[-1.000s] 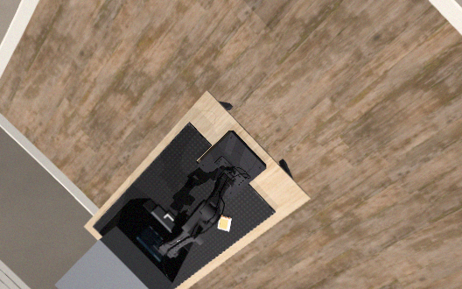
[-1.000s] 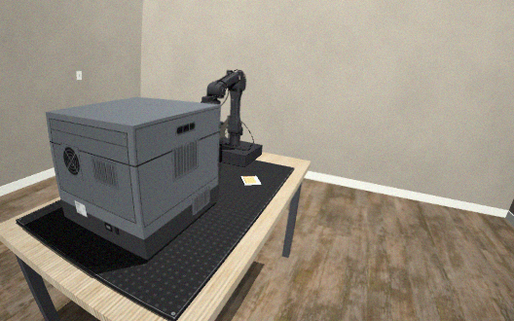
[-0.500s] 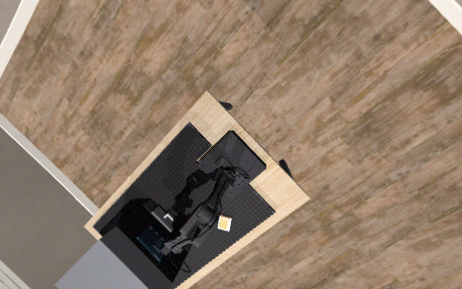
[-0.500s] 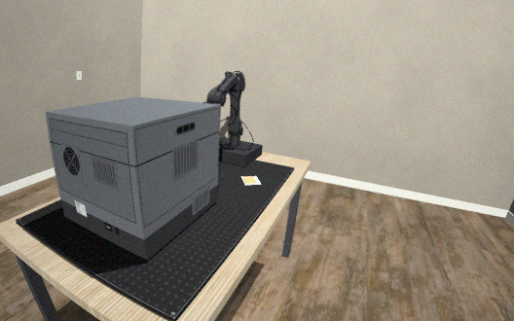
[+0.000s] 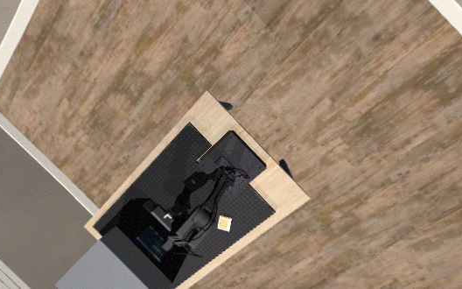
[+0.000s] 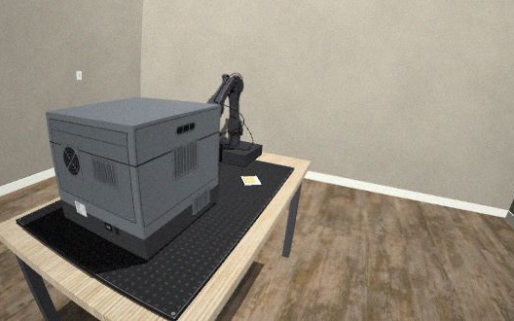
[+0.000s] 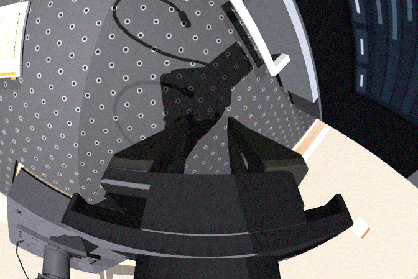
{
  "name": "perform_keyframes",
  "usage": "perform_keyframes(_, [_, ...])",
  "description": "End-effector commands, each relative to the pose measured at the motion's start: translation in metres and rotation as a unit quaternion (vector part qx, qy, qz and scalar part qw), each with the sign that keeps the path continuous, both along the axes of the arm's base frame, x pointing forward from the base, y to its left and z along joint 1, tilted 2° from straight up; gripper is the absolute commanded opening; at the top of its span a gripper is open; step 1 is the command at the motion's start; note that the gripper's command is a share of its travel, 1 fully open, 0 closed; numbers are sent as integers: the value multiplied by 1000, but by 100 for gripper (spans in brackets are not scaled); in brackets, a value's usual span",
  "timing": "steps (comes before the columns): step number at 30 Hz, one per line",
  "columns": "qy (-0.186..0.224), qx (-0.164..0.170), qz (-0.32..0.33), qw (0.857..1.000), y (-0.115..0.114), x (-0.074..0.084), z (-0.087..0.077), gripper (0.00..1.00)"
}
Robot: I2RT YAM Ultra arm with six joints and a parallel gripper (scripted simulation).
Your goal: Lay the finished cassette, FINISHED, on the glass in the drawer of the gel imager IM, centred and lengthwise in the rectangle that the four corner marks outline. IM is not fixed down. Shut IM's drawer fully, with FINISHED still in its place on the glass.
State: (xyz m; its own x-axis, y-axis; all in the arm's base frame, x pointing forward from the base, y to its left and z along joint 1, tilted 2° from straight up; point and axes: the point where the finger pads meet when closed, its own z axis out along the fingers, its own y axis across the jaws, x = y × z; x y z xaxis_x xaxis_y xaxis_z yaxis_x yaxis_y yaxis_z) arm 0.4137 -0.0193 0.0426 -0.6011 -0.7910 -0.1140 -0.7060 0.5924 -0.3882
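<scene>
The finished cassette (image 5: pixel 224 222), a small white and yellow plate, lies flat on the black mat to the right of the arm. It also shows in the exterior view (image 6: pixel 250 180) and at the left edge of the wrist view (image 7: pixel 10 40). The grey gel imager (image 6: pixel 132 165) (image 5: pixel 151 240) (image 7: pixel 377 33) stands on the mat with its drawer shut, showing the dark blue screen. The drawer front carries a white handle (image 7: pixel 258 30) (image 5: pixel 167 215). My gripper (image 7: pixel 207 123) hovers above the mat just short of the handle. It is partly open and empty, well away from the cassette.
The arm's base (image 6: pixel 239 153) stands on the mat behind the imager. The mat's edge and the wooden table rim (image 7: pixel 308 137) run close below the drawer front. In the exterior view the imager hides the drawer and the gripper.
</scene>
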Motion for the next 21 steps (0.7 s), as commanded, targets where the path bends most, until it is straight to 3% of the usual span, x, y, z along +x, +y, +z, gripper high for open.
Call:
perform_keyframes(1, [-62,-23,82,994,-5,31,-5,35])
perform_keyframes(4, [-80,-38,126,988,-6,44,-12,35])
perform_keyframes(6, [-80,-38,126,988,-6,44,-12,35])
perform_keyframes(11, [-110,-64,198,972,-8,66,-23,35])
perform_keyframes(13, [-122,-74,226,964,-8,66,-23,35])
perform_keyframes(14, [-142,-84,239,957,-8,68,-9,35])
perform_keyframes(15, [-150,-90,253,951,-8,69,-6,35])
perform_keyframes(18, [-164,-103,288,938,-8,69,-7,35])
perform_keyframes(19, [-155,-100,289,939,-8,67,-16,35])
perform_keyframes(21, [-153,-99,289,940,-8,66,-18,35])
